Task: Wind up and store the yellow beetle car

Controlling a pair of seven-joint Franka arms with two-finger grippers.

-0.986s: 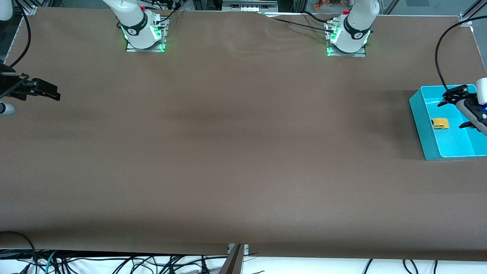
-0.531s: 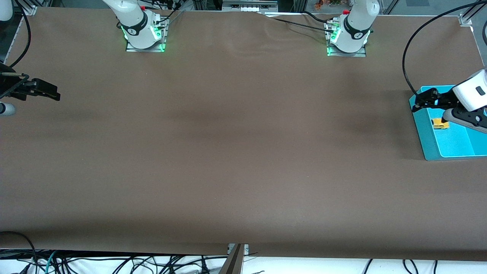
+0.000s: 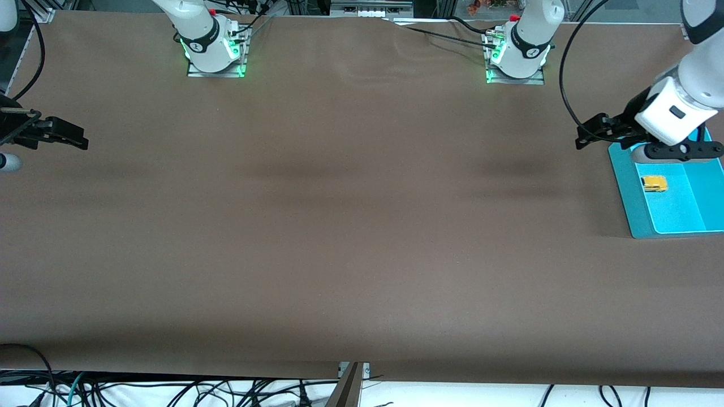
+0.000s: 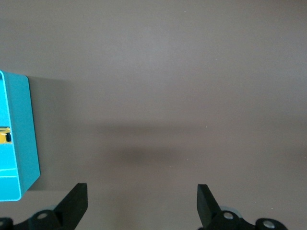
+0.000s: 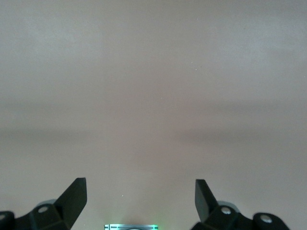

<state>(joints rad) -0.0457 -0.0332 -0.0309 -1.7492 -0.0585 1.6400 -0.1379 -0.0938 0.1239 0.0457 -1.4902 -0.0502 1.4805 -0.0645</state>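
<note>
car: the yellow beetle car (image 3: 654, 183) is lying in the teal bin (image 3: 626, 186) at the left arm's edge of the bench, long axis running along the bench.
nearer arm: left.
left gripper (image 3: 594, 134): hovering over bare bench beside the bin's corner, fingers spread wide, holding nothing.
right gripper (image 3: 68, 135): waiting at the right arm's edge, spread wide, empty.

Left end effector (image 4: 141, 201) spread wide over bare brown table (image 4: 182, 86); teal bin (image 4: 24, 139) holds yellow beetle car (image 4: 5, 135).
</note>
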